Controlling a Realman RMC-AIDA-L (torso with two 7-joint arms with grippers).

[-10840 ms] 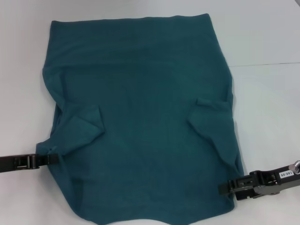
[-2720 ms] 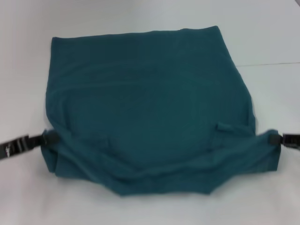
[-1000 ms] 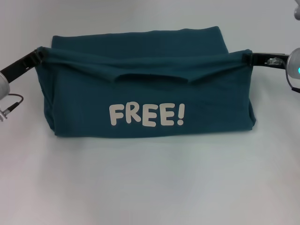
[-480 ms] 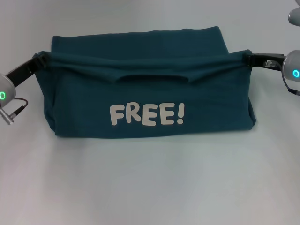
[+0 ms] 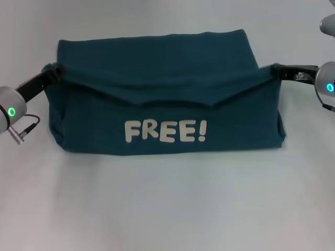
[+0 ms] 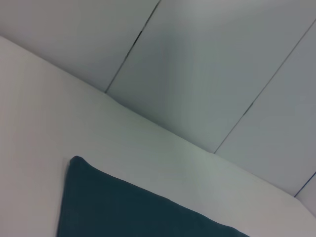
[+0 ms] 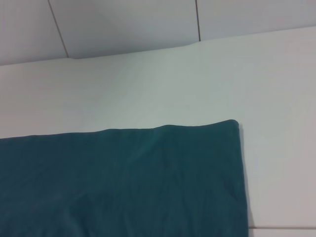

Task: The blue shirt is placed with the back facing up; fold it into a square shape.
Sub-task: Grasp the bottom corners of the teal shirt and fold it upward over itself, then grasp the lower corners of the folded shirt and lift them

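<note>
Left gripper (image 5: 54,70) at 9 o'clock and right gripper (image 5: 276,68) at 3 o'clock each pinch the shirt (image 5: 167,112), mid-table. Folded edge has sunk since a moment ago: half-fold landing, release due.

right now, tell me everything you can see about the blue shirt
The blue shirt is dark teal, soft cotton-looking cloth, lying on the white table. Its near part is folded over the far part, showing white "FREE!" lettering. The folded edge sags in the middle. The left tool pinches its left corner, the right tool its right corner.
</note>
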